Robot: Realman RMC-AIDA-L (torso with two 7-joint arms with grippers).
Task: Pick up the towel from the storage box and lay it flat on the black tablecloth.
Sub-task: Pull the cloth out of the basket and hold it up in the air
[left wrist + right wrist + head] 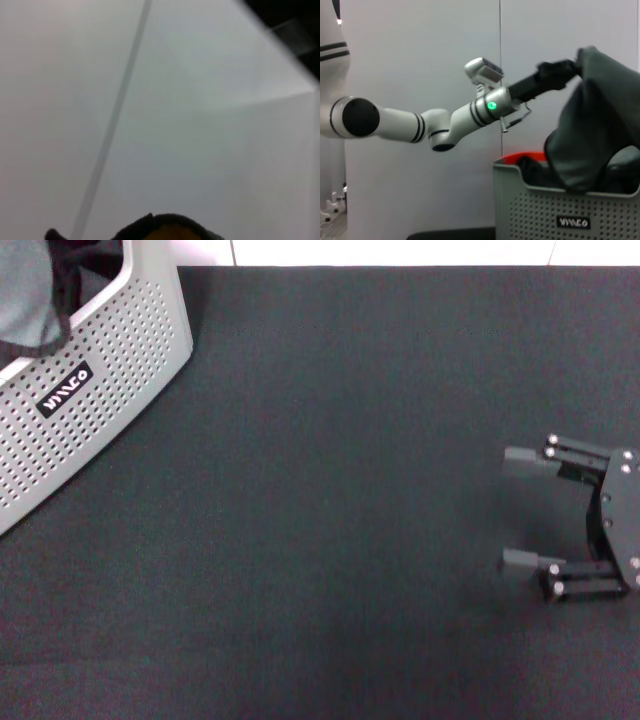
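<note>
A wide black tablecloth (350,490) covers the surface before me, with a strip of pale wall along its far edge; the same plain white wall fills the background in my right wrist view; at the far left corner of the cloth stands the storage box (95,390), a light grey basket with perforated walls and a black label with white letters; my left gripper (567,67) is raised above the box, closed on the upper edge of the towel (590,125), which hangs down grey-green side outward, its lower part still draped inside the box; a dark fabric and something red-orange show just over the box rim behind the towel, too hidden to name; in my left wrist view only a dark stitched edge of the towel with a hint of orange shows against the white wall; my right gripper (520,510) hovers well above the right part of the tablecloth, fingers spread apart and holding nothing, well apart from the box.
</note>
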